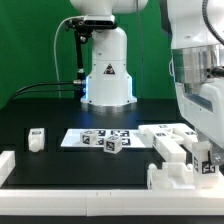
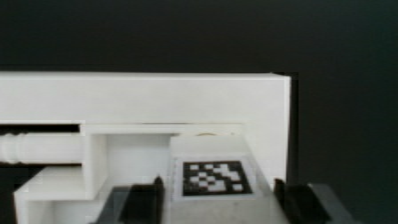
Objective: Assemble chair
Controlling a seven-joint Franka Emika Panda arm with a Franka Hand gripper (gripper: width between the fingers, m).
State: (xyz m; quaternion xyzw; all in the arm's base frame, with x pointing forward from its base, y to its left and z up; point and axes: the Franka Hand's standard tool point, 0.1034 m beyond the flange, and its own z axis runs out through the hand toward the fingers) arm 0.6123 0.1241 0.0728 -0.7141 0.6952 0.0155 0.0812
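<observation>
So, over black table [image 1: 60,115], green backdrop [image 1: 30,40] behind, fingers [image 2: 139,205] flank chair block [image 2: 214,172]; grip unclear.

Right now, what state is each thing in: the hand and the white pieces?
Hand: fingers flank the tagged block; grip unclear.
Tagged block: upright, against the big white piece.
Big white piece: lying on the table, unheld.
Small white block: loose, alone at the exterior view's left.
Tagged cube: loose, by the marker board.
</observation>
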